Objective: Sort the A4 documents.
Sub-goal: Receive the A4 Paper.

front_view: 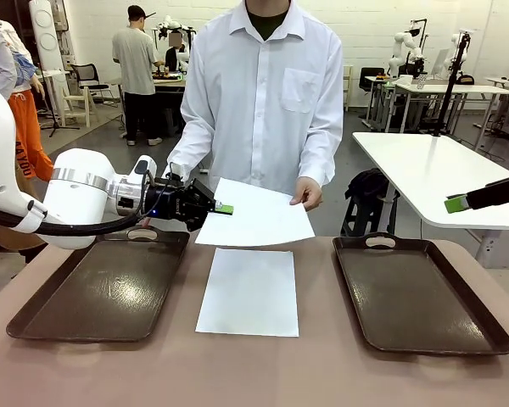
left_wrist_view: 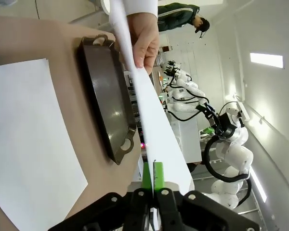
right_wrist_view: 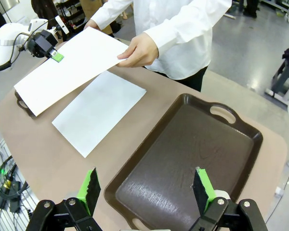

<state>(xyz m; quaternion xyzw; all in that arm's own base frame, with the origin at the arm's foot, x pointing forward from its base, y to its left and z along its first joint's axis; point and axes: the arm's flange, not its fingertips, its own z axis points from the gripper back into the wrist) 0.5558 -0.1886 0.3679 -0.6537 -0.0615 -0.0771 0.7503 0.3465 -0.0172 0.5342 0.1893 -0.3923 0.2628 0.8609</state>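
Note:
A white A4 document (front_view: pixel 254 216) hangs in the air over the table's far middle. My left gripper (front_view: pixel 223 208) is shut on its left edge, green pads (left_wrist_view: pixel 151 175) pinched together on the paper. A person's hand (front_view: pixel 306 194) holds its right edge. The same held sheet (right_wrist_view: pixel 67 67) and hand (right_wrist_view: pixel 135 50) appear in the right wrist view. A second A4 document (front_view: pixel 248 292) lies flat on the table below it. My right gripper (front_view: pixel 458 203) hovers open at the far right, fingers wide apart above the right tray (right_wrist_view: pixel 192 154).
Two dark brown handled trays flank the lying sheet: the left tray (front_view: pixel 102 284) under my left arm, the right tray (front_view: pixel 420 292). The person in a white shirt (front_view: pixel 263 93) stands at the far edge. A white table (front_view: pixel 433 174) stands behind on the right.

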